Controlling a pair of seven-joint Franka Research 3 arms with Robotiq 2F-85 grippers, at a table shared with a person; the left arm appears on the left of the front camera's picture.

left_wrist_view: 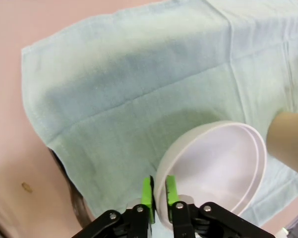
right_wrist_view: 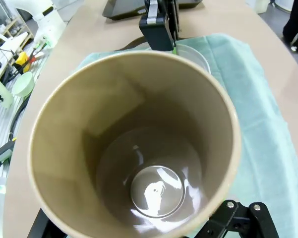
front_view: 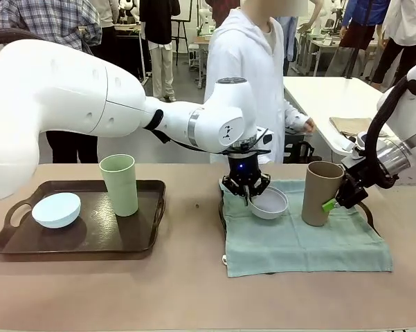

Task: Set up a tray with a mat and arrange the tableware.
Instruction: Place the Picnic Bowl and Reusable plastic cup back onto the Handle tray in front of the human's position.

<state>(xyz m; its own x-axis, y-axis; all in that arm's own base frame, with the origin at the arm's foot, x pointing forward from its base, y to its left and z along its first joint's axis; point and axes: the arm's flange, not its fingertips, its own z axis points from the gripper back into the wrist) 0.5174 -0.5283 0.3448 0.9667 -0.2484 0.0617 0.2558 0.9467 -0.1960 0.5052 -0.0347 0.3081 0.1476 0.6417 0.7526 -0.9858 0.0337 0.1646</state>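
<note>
Spreading over the near-right tray (front_view: 222, 216) (rim just peeking out), mat (front_view: 297, 245) as landing spot. On it, tipped greyish white bowl (front_view: 271, 205) straddled at the rim by left gripper (front_view: 252, 195), tan tumbler (front_view: 320, 194) flanked by right gripper (front_view: 334, 202), clamped or slack unclear for both. Waiting at the left tray (front_view: 76, 253): pale blue bowl (front_view: 55, 209), green tumbler (front_view: 120, 183).

Mat (front_view: 311, 242): is showing as soft, matt woven cloth, lightly creased. Greyish white bowl (front_view: 270, 204), pale blue bowl (front_view: 56, 209) and light green tumbler (front_view: 120, 185): are looking like smooth, satin-finished plastic, while the tan tumbler (front_view: 320, 194) is catching glossy reflections on its inner base. Tray (front_view: 90, 238): is looking like dark, smooth plastic with a dull sheen; the table top (front_view: 194, 290) is appearing smooth and matt.
</note>
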